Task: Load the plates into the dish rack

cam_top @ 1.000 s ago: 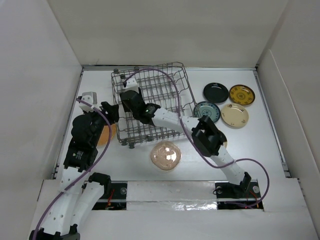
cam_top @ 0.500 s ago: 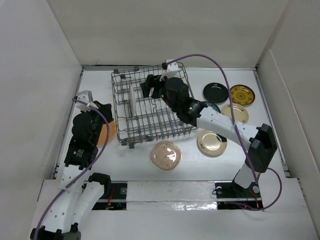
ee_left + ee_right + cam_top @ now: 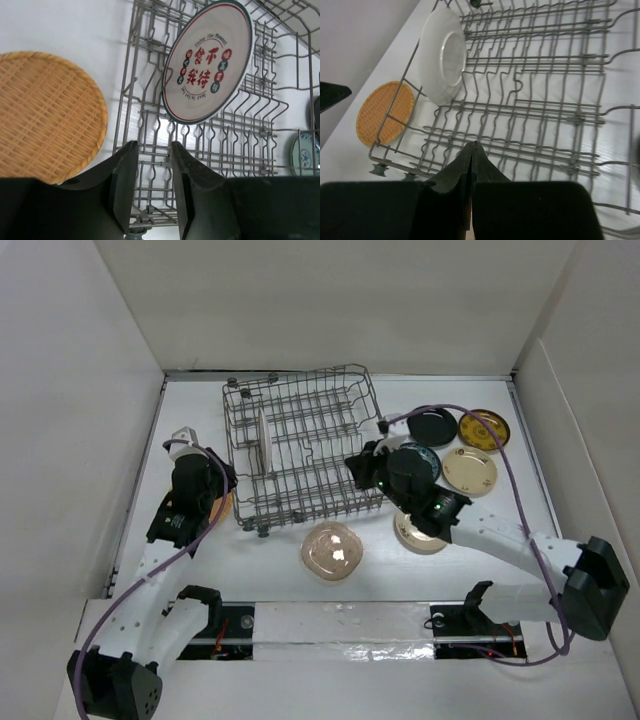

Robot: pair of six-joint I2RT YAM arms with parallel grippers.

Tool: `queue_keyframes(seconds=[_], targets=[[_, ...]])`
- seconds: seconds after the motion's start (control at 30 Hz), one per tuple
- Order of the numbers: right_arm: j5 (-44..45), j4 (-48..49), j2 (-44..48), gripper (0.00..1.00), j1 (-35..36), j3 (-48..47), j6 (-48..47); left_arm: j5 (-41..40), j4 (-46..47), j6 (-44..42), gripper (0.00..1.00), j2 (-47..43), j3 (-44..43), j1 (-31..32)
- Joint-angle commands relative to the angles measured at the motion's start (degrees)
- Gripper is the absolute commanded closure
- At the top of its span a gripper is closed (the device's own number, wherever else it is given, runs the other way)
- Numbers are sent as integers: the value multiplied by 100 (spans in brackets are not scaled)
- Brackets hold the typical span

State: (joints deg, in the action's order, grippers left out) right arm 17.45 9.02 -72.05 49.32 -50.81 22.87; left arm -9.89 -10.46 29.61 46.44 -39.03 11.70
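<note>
1. Left hand (image 3: 152, 150) parted a bit, gripping nothing, beside dish rack (image 3: 300, 450), near left edge of counter (image 3: 270, 575).
2. Right hand (image 3: 471, 150) pinched closed, empty, at rack's right side.
3. Whitish plate (image 3: 207, 60) upright inside rack.

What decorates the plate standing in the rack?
The plate shows red and teal characters on white; left wrist view.

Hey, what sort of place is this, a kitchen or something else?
Probably a robot test cell, not a kitchen: plain white walls box in a table holding a dish rack and loose plates.
</note>
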Motion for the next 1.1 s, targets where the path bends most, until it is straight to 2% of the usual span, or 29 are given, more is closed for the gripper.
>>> queue_keyframes(seconds=[0.0,0.07,0.1,0.13,0.17,0.2,0.23,0.27,0.33,0.4,0.5,0.6,0.77,0.97,1.07], targets=[[-83,285,691,98,-326,350,7,-119,-280,598,70,-109,-148,-273],[-285,241,1077,98,-597,501,7,483,-404,634,66,181,-123,-720],[-495,241,1201,97,-677,649,7,784,-404,652,65,269,25,-1349],[-576,232,1315,96,-765,721,7,1083,-387,713,62,365,131,-1686],[-646,241,1490,93,-923,791,7,1547,-413,757,56,392,228,-1985],[-786,215,1553,91,-1011,844,15,1708,-491,801,52,419,377,-2458],[-848,162,1597,90,-1090,870,15,1805,-553,906,46,445,422,-2636],[-910,110,1624,89,-1170,871,50,1789,-693,959,39,471,431,-2769],[-1085,109,1712,86,-1363,923,77,1605,-1150,994,36,550,343,-2928],[-1331,109,1712,83,-1469,941,138,1061,-1632,1170,22,560,247,-2990],[-1446,100,1677,82,-1539,932,165,927,-1933,1530,14,542,377,-2990],[-1482,-13,1650,82,-1601,897,156,1191,-2083,1749,13,603,570,-2990],[-1569,48,1730,81,-1723,950,165,1621,-1442,2303,13,796,1107,-2990],[-1701,65,1607,81,-1724,932,174,1552,-783,2953,21,753,1669,-2990],[-1701,83,1580,81,-1724,932,174,1150,-440,3226,26,692,1924,-2990]])
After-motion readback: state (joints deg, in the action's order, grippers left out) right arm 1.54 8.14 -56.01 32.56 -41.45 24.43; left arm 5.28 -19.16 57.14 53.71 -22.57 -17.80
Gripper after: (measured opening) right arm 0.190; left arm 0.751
